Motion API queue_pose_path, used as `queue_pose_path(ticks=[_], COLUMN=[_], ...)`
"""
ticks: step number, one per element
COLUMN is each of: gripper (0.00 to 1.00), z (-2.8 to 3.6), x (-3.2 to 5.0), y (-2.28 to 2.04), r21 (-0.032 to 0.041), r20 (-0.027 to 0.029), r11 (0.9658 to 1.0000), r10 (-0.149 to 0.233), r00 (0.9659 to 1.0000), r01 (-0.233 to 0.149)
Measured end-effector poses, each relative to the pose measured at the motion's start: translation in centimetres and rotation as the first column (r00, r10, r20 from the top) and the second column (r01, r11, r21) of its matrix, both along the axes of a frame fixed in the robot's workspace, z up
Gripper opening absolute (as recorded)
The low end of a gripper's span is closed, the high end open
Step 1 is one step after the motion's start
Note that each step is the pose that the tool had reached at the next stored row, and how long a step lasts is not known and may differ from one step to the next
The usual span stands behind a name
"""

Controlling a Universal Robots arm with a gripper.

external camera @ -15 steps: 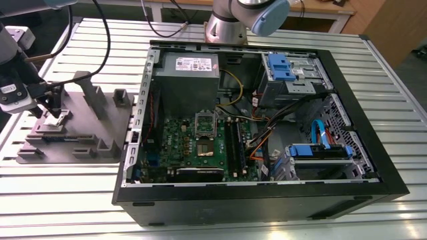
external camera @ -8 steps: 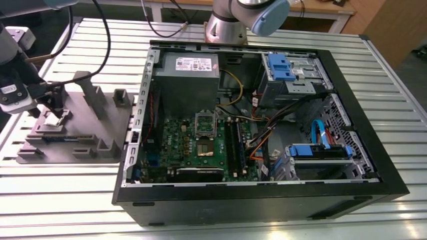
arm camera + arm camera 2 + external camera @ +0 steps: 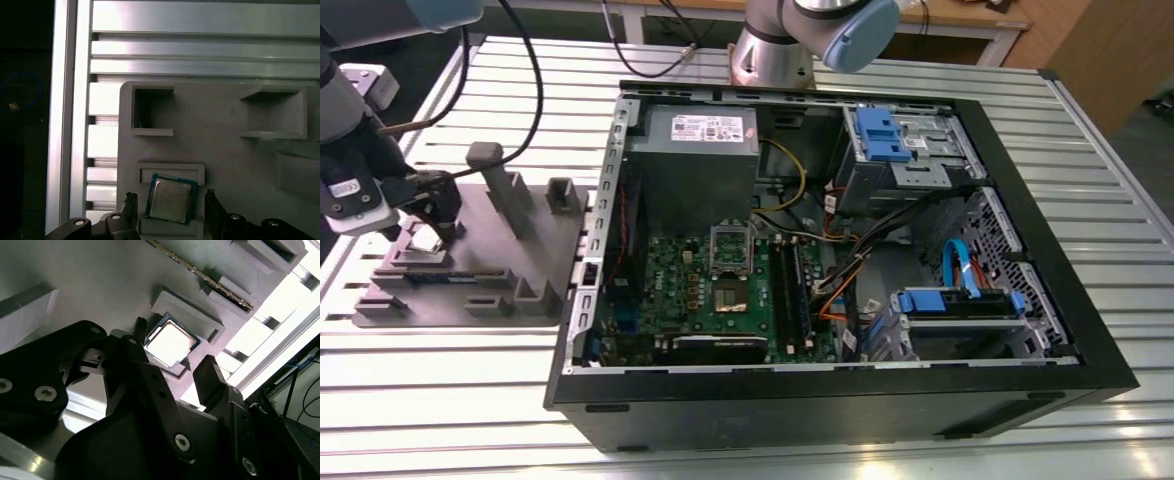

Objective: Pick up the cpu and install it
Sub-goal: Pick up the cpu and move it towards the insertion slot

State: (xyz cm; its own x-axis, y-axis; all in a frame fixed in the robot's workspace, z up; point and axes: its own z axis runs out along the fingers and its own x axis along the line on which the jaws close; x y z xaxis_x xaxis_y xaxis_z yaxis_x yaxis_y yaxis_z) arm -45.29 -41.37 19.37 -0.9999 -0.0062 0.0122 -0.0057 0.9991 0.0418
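the black two-fingered claw (image 3: 170, 200) is held open, nothing gripped, fingertips (image 3: 131, 201) set either side of the small square silvery-grey cpu (image 3: 169, 199), which is seated in a recess of a grey plastic tray (image 3: 225, 160).

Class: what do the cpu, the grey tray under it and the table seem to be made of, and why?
The cpu: likely a metal lid, dull silvery sheen, on a blue-green rimmed board. The grey tray: probably plastic, matt even grey with blocky pockets. The table: apparently aluminium, bright ribbed slats.
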Motion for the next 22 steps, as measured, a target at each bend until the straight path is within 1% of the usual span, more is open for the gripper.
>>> queue_pose_path(ticks=[6,16,17,19,20,21,22], gripper=[0.64,0.64,0.63,0.50,0.50,0.47,0.47], z=[-0.55,-0.98,-1.01,-1.06,-1.07,-1.07,-1.08], x=[-0.10,-0.10,-0.10,-0.10,-0.10,-0.10,-0.10], y=[0.00,0.02,0.02,0.02,0.01,0.01,0.02], r21=[0.0000,0.0000,0.0000,-0.0001,-0.0002,-0.0002,-0.0001], r20=[-0.0001,-0.0001,-0.0001,-0.0003,-0.0003,-0.0003,-0.0002], r11=[1.0000,1.0000,1.0000,1.0000,1.0000,1.0000,1.0000], r10=[-0.008,-0.009,-0.009,-0.009,-0.009,-0.009,-0.009], r00=[1.0000,1.0000,1.0000,1.0000,1.0000,1.0000,1.0000], r01=[0.008,0.009,0.009,0.009,0.009,0.009,0.009])
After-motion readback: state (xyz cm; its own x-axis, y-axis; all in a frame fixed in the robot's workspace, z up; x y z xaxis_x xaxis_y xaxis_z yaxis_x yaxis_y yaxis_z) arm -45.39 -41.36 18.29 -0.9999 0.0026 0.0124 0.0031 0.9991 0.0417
